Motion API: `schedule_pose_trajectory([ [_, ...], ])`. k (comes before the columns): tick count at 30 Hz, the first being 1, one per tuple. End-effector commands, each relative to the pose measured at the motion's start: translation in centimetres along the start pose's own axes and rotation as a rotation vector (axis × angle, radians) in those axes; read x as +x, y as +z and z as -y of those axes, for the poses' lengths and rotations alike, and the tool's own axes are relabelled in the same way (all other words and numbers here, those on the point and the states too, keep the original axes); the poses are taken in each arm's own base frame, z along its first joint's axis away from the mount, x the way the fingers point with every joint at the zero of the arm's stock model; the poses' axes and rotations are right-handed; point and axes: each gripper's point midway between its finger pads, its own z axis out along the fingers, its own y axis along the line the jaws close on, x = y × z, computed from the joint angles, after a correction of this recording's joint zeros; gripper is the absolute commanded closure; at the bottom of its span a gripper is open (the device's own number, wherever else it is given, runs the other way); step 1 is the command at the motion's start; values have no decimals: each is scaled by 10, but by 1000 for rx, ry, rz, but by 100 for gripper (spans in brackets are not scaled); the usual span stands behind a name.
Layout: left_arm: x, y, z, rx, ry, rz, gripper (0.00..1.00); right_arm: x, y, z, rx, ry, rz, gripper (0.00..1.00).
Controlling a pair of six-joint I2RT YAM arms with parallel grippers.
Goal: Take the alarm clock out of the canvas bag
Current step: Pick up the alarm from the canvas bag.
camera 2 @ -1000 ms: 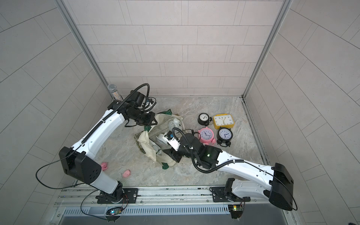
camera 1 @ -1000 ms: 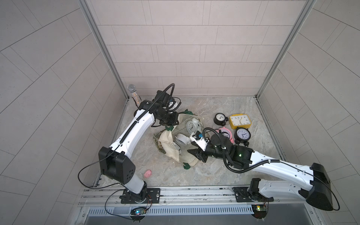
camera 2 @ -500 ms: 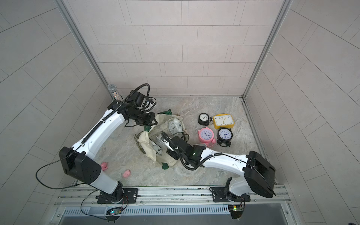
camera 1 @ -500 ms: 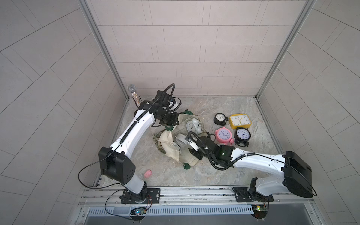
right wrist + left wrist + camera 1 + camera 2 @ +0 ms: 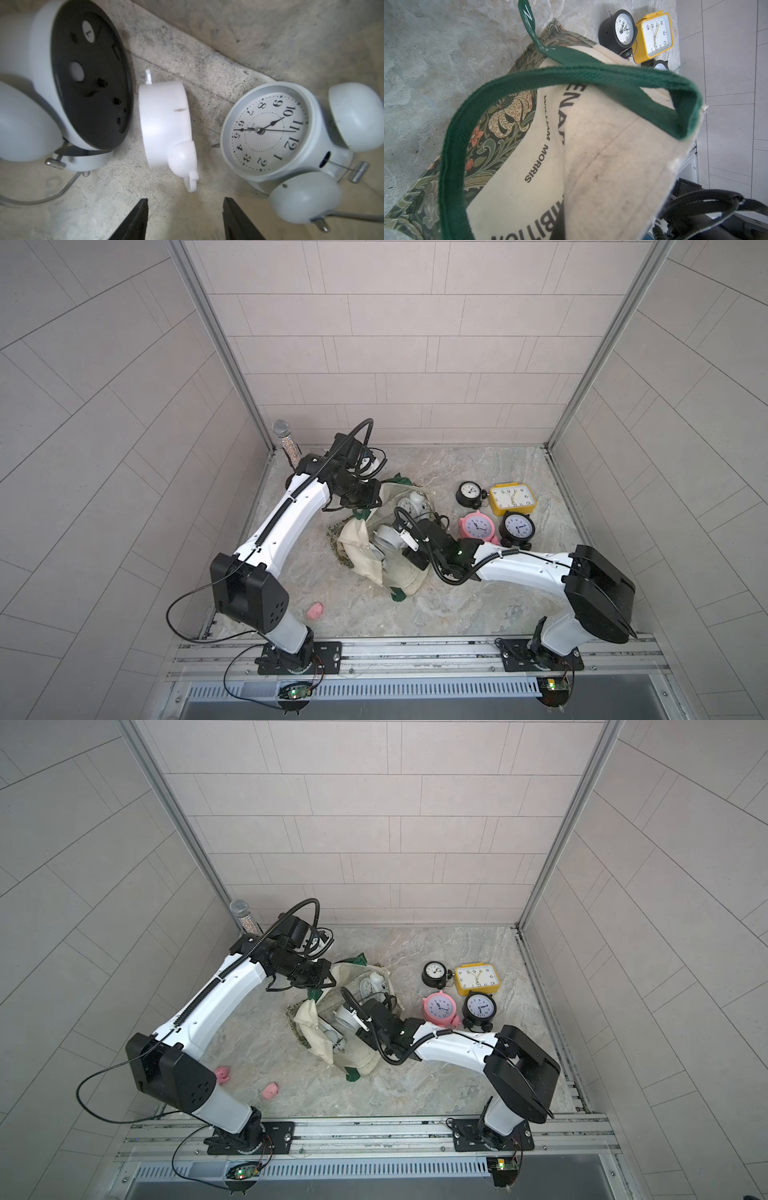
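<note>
Inside the canvas bag [image 5: 602,149], whose rim the clenched left gripper [image 5: 360,497] holds up, the small white alarm clock [image 5: 165,122] lies edge-on straight ahead of the right gripper [image 5: 185,200], its jaws spread.

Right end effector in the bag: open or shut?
Open. The right end effector's black fingertips stand apart, nothing between them, short of the small white plastic alarm clock in the cream canvas bag.
</note>
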Motion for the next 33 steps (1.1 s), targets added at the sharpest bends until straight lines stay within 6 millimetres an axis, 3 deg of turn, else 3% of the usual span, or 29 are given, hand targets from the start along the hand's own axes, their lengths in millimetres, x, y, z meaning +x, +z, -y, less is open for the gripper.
schedule_pose_trajectory([
  [1,5,2,1,10,8,-15,100,-3,3,-1,-14,-8,-6,42],
  [17,6,2,2,16,11,-16,100,21,31,16,51,-10,-159,51],
  [33,6,-1,4,19,15,-9,100,20,47,-7,-58,-2,-157,59],
])
